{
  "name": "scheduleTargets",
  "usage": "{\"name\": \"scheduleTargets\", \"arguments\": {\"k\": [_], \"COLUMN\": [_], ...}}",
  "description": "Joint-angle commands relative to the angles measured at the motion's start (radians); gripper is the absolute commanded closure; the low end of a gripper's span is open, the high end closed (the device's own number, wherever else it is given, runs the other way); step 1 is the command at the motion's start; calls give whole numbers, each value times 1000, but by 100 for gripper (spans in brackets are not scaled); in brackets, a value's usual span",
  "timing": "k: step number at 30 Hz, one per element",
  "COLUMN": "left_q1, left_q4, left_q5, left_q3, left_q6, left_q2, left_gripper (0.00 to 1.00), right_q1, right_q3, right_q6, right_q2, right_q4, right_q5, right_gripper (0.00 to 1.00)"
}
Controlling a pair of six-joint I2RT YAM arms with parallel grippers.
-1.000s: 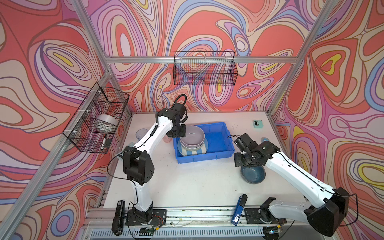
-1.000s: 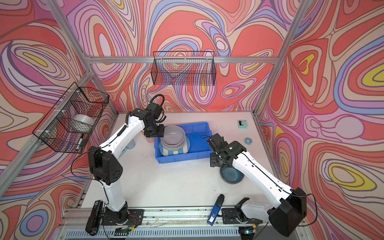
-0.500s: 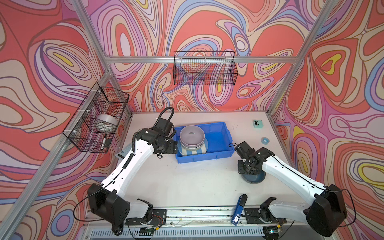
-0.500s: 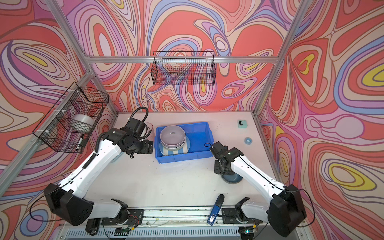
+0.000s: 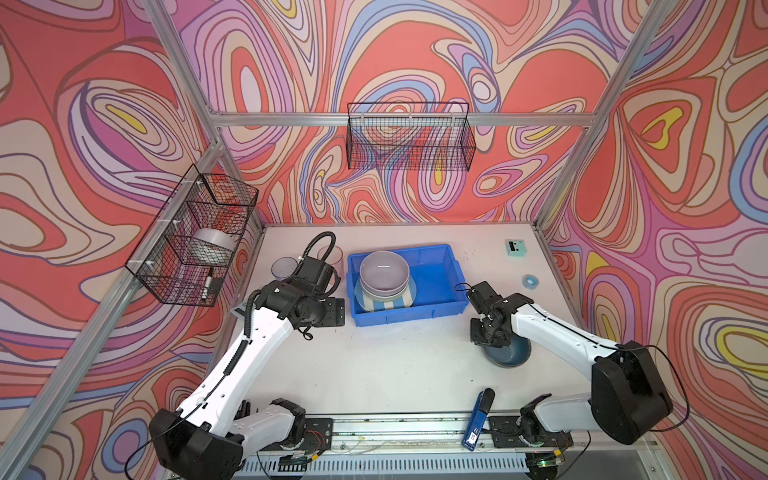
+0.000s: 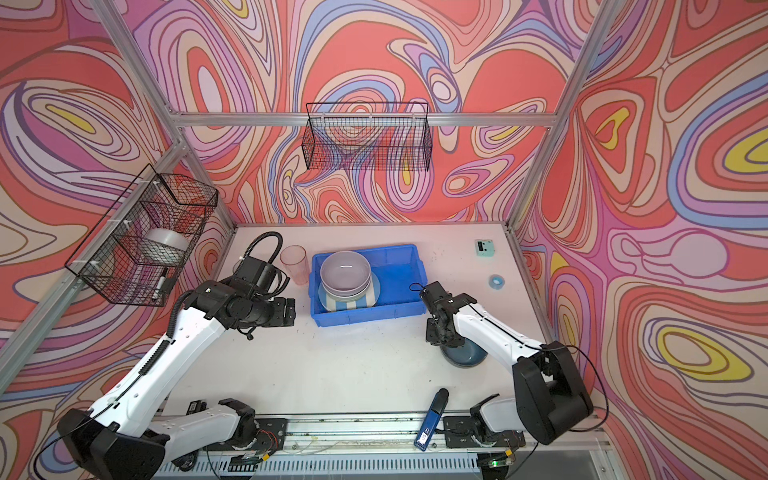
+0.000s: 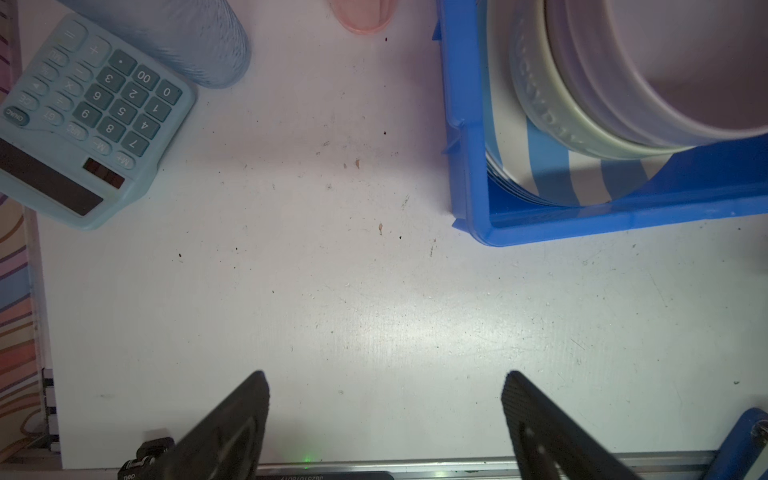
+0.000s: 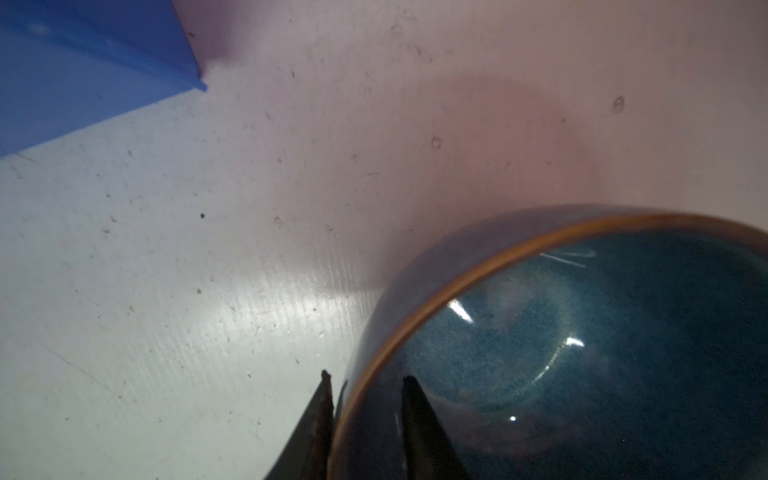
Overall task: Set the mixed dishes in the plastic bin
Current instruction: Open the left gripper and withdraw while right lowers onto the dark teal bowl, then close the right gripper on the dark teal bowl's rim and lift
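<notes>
Since the right claw (image 8: 365,376) straddles the dark bowl (image 8: 582,353) at its rim, grip uncertain, the bin (image 5: 415,309) lies near, toward the middle; left claw (image 7: 384,374) spread.

White table (image 5: 374,365), blue bin (image 5: 399,316), dark blue bowl (image 5: 510,356), pink cup (image 6: 294,264), grey-blue cup (image 5: 283,268), teal calculator (image 7: 87,124), tape roll (image 5: 530,281)

Bright, even light; wrist views soft, with glare spots on the dark blue bowl (image 8: 582,353).

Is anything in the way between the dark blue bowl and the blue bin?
Nothing visible. Only bare table lies between the dark blue bowl and the blue bin. It just has to go over the bin's wall; the bin's right side is free.
</notes>
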Motion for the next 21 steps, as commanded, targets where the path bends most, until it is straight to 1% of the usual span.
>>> {"name": "scheduleTargets", "arguments": {"k": [1,7,11,15,17,21], "left_q1": [6,6,6,6,6,6], "left_q4": [-40,-59,-61,-60,-61,-57], "left_q5": [-34,-51,-55,-60,-59,-52], "left_q3": [-21,-39,-47,-45,-43,-40], "left_q6": [-15,-16,-16,-15,-16,-15], "left_q2": [-48,-83,-89,-86,-85,-89], "left_gripper": [8,8,8,8,8,8], "right_q1": [-7,-8,-8,-7,-7,-7], "right_q3": [-12,-4,25,64,90,166], "right_q6": [-8,-7,-7,-12,-14,-23], "right_q2": [23,46,32,8,-5,-27], "right_q4": [48,43,-6,-68,-104,-171], "right_q5": [-15,-7,30,59,72,99], "right_gripper": [72,83,91,97,100,100]}}
